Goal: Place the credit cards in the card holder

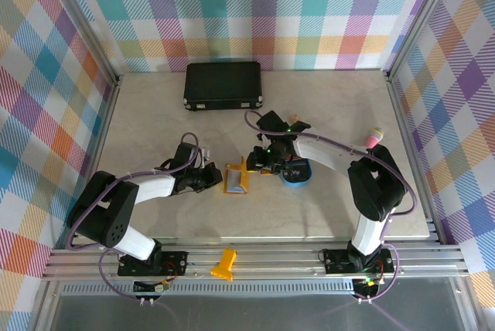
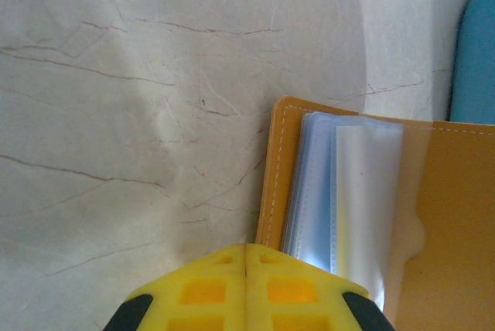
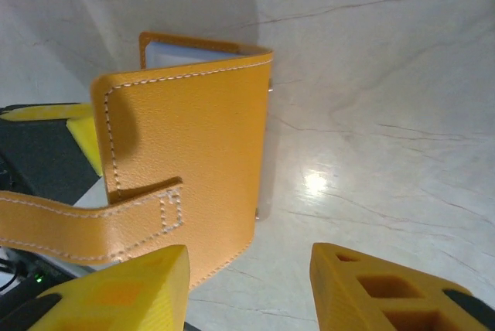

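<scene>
Card holder (image 1: 236, 179) on table (image 1: 147, 122), centre, nearer the near edge than the far one, btwn both grippers. Half open: clear sleeves (image 2: 352, 192) visible inside, snap strap (image 3: 85, 226) loose. L gripper (image 2: 246, 252) clenched, fingers pressed together w/ nothing btwn, tips just beside holder's edge on L arm's side. R gripper (image 3: 249, 257) released, fingers apart, mostly bare table in gap, close by holder's cover. Blue tray (image 1: 297, 175) just beside holder on R arm's side. Black case (image 1: 223, 85) at far edge, well apart.
</scene>
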